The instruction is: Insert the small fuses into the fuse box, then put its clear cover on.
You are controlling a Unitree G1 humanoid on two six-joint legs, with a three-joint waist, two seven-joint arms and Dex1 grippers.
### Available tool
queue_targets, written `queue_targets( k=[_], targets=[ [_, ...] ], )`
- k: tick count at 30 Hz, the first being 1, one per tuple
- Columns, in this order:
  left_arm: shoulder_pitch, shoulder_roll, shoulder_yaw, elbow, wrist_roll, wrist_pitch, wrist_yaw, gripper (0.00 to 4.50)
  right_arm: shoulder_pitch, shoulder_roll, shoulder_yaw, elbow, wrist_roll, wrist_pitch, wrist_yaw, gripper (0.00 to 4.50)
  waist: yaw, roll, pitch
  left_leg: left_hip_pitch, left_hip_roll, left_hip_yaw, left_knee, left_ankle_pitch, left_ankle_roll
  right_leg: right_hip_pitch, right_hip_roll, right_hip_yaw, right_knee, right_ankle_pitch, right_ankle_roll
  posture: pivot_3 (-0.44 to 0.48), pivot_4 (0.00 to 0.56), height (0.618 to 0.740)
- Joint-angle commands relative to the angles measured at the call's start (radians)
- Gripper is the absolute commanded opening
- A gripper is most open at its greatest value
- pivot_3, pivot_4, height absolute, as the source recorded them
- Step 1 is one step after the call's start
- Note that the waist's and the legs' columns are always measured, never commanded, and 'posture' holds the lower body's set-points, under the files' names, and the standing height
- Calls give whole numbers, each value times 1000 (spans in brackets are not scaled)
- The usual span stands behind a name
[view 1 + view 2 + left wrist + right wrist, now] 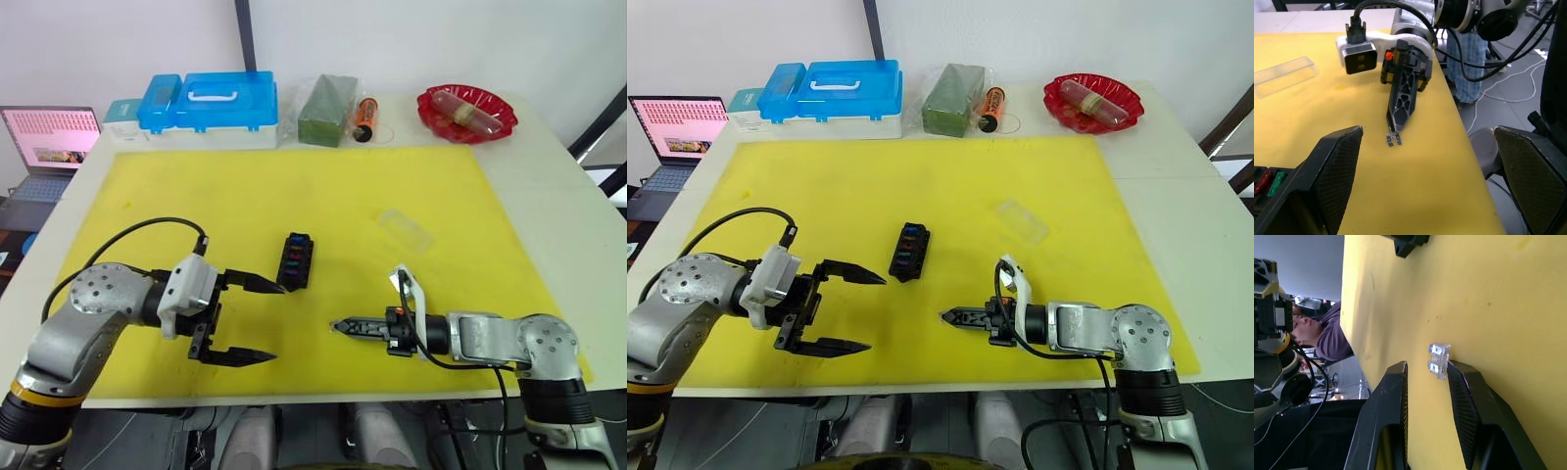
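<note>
The black fuse box [296, 260] lies on the yellow mat [196, 196], with several small fuses in blue, purple and teal seated in its slots. A clear small fuse [1439, 360] rests on the mat, touching one fingertip of my right gripper [335, 325]. That gripper's fingers stand a narrow gap apart and do not clamp the fuse. My left gripper [277, 321] is wide open just left of and nearer than the fuse box, holding nothing. The clear cover [406, 230] lies flat on the mat, beyond the right gripper.
Along the table's far edge stand a blue-lidded storage case [223, 103], a green pack [328, 110], an orange tube [365, 116] and a red bowl [467, 111]. A laptop [51, 137] sits off the far left corner. A person [1322, 335] is off the table's near side.
</note>
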Motion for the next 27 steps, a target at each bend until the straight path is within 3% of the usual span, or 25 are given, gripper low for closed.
queue_targets(
  k=[1,4,6,16,20,23,27],
  targets=[
    [-3,-1,8,-31,-19,1,6,4500,15,-2,102,-14,35,-14,-16,1353,0,0,0,0,0,0,0,0,0,0,0,0,0,0,0,0,150,740],
    [-3,-2,8,-33,-20,2,12,4500,14,-15,116,-6,32,-43,-19,725,-1,-1,0,0,1,0,0,0,0,0,1,0,0,0,0,0,150,740],
    [4,-4,9,-36,-19,1,18,4500,17,-22,121,-1,27,-62,-26,50,0,-1,-1,0,1,0,0,0,0,0,1,0,0,0,0,0,150,740],
    [49,-15,10,-47,-9,-21,31,4500,11,-89,114,-34,5,-109,-18,17,4,-5,-3,0,1,0,0,0,0,1,1,0,0,0,-1,0,150,740],
    [56,-9,20,-33,-11,-37,7,4500,-209,-248,118,-17,14,27,179,17,6,-1,-1,0,0,2,1,0,0,0,-2,1,-1,-1,-1,0,150,740],
    [40,-13,1,-19,-3,-54,-16,4500,-421,-290,223,77,-166,153,400,17,4,-1,-1,0,0,3,2,0,0,0,-2,1,-2,0,-2,0,150,740],
    [14,-18,-14,5,9,-65,-27,4500,-562,-320,389,136,-446,122,682,17,9,-1,-1,-1,1,1,0,-1,1,-1,0,-1,-2,-1,-1,0,150,740]
  ],
)
